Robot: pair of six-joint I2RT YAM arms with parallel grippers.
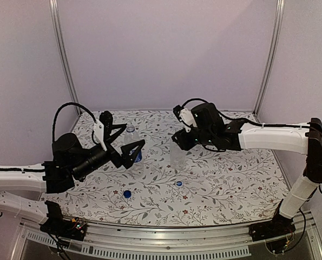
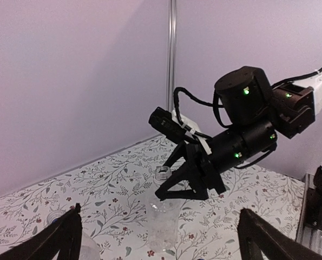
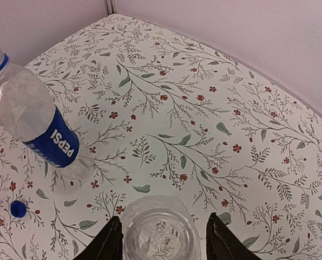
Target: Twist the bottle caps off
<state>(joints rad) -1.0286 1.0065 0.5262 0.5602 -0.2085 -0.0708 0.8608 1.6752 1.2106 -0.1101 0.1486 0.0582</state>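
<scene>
The plain bottle (image 1: 177, 158) stands upright mid-table with its neck open. My right gripper (image 1: 180, 142) hovers over it, jaws open on either side of the mouth (image 3: 161, 234) and holding nothing. The blue-labelled bottle (image 3: 41, 127) stands to the left, also without a cap, a blue ring on its neck. My left gripper (image 1: 133, 135) is wide open beside it, its fingers (image 2: 63, 238) low in the left wrist view. A solid blue cap (image 1: 127, 193) and a whitish-blue cap (image 1: 178, 183) lie loose on the floral table (image 1: 231, 179) in front of the bottles.
Plain walls with two metal posts (image 1: 63, 59) close the back and sides. The right arm (image 1: 274, 138) reaches in from the right at bottle height. A metal rail (image 1: 166, 238) runs along the table's near edge.
</scene>
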